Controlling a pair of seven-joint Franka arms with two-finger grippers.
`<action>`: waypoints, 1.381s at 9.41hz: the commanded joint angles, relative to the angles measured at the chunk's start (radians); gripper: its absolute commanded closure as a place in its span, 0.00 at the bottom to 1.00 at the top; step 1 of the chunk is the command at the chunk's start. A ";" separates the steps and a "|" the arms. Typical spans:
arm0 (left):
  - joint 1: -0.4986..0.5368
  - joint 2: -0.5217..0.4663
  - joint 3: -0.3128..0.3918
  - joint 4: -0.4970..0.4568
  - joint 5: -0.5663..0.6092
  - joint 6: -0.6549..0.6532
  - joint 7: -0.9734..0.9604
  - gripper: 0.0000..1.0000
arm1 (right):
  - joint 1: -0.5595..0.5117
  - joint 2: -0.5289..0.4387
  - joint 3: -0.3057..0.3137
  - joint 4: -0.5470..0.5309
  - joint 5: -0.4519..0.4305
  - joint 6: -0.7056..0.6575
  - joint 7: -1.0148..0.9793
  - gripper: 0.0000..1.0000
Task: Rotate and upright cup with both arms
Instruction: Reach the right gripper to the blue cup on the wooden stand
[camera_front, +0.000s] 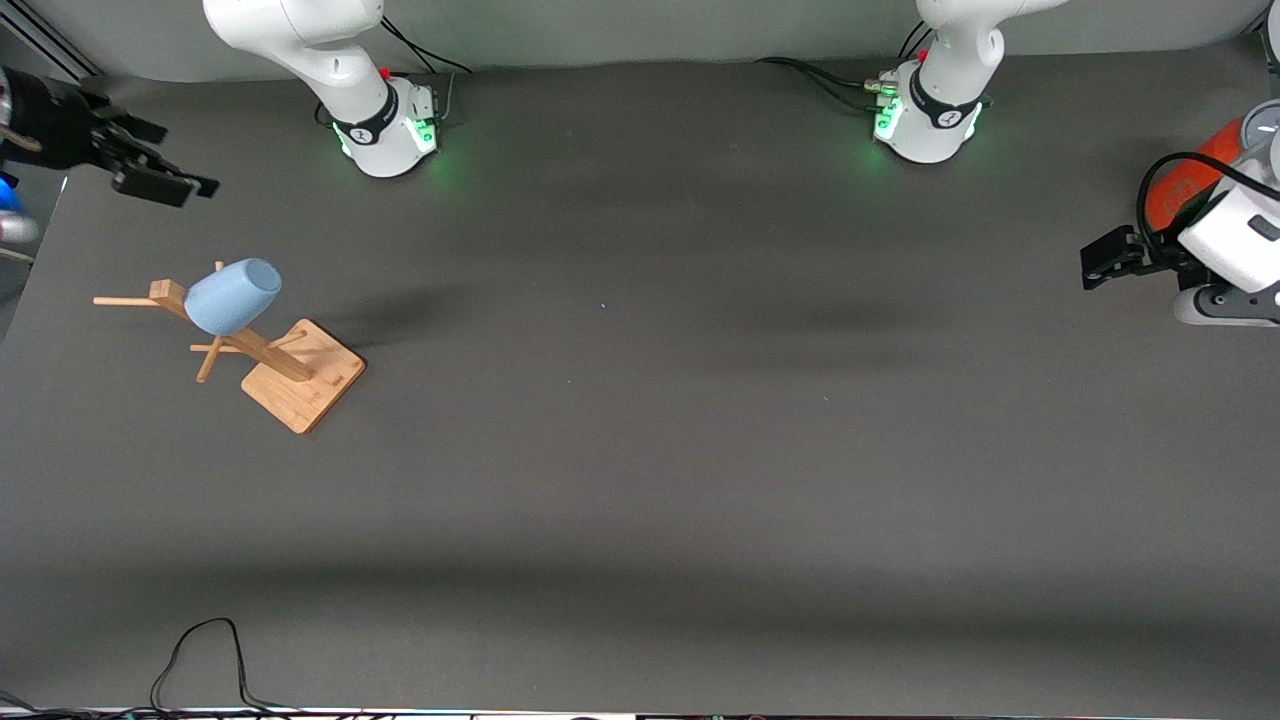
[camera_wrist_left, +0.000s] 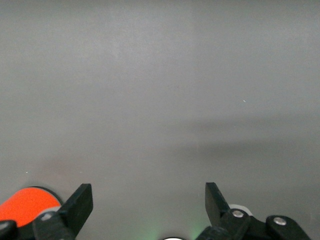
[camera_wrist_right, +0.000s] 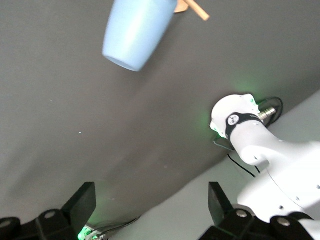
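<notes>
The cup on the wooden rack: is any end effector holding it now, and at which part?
Nothing is held. The cup hangs on the wooden rack; the right end effector and the left end effector are open and apart from it.

The right arm (camera_front: 310, 50) rises from its base (camera_front: 385, 135) at the upper left of the front view and leaves the frame at the top. Its gripper (camera_front: 150, 165) re-enters at the far left edge, upper part, black fingers spread wide with nothing between them. The left arm (camera_front: 960, 40) rises from its base (camera_front: 925, 125) at the upper right and likewise exits at the top. Its white wrist and left gripper (camera_front: 1105, 262) show at the right edge, middle height. In the left wrist view its fingers (camera_wrist_left: 80, 202) stand wide apart and empty.
</notes>
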 joint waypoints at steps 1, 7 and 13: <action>-0.010 -0.004 -0.001 -0.002 0.010 -0.017 -0.020 0.00 | -0.004 0.032 -0.023 -0.039 0.025 0.019 0.011 0.00; -0.016 -0.001 -0.001 -0.004 0.010 -0.016 -0.020 0.00 | -0.004 0.118 -0.054 -0.205 0.027 0.257 -0.026 0.00; -0.013 -0.003 -0.001 -0.010 0.011 -0.019 -0.020 0.00 | -0.004 0.211 -0.060 -0.220 0.061 0.341 -0.032 0.00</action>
